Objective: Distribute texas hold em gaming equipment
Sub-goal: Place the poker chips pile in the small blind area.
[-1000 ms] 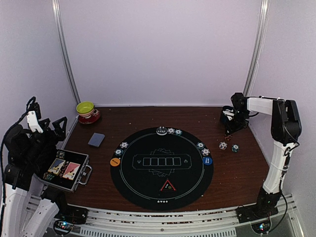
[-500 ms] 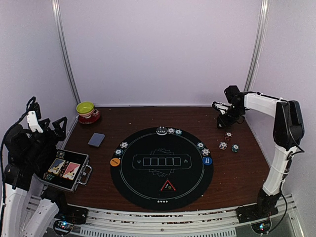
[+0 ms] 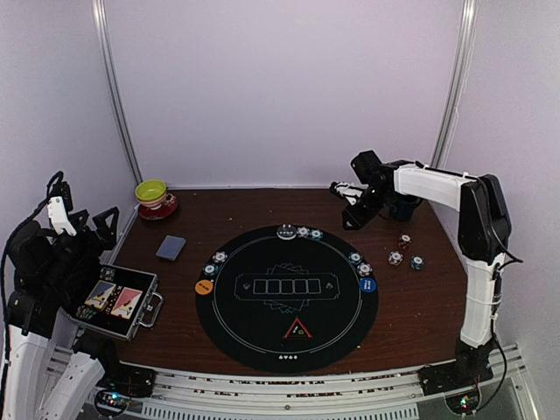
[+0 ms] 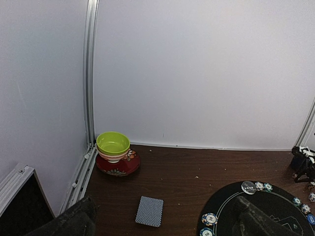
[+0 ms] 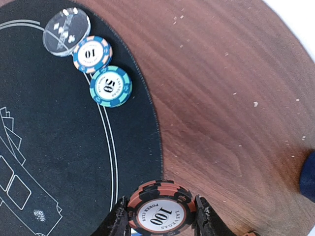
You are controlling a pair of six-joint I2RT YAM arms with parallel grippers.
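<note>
My right gripper [image 3: 348, 219] hangs over the table just beyond the far right rim of the black round mat [image 3: 262, 337]. It is shut on a small stack of red-and-black "100" chips [image 5: 161, 209], which hangs over the mat's rim. On the mat's far edge lie a clear disc [image 5: 66, 24], a "10" chip [image 5: 92, 54] and a "50" chip [image 5: 110, 86]. More chips [image 3: 220, 257] lie on the mat's left edge and further chips [image 3: 365, 269] on its right edge. With them are an orange button [image 3: 204, 286], a blue button [image 3: 367, 284] and a red triangle [image 3: 297, 329]. The card deck [image 3: 171, 248] lies left of the mat. My left gripper [image 3: 83, 223] is open and empty, raised at the far left.
Loose chips [image 3: 404, 254] lie on the wood right of the mat. A dark blue mug [image 3: 404, 206] stands behind my right arm. A yellow-green bowl on a red saucer [image 3: 151, 191] sits at the back left. An open metal case [image 3: 118, 300] sits at the front left.
My right arm has swung left from beside the mug and loose chips to the mat's far right rim. The left arm has not moved.
</note>
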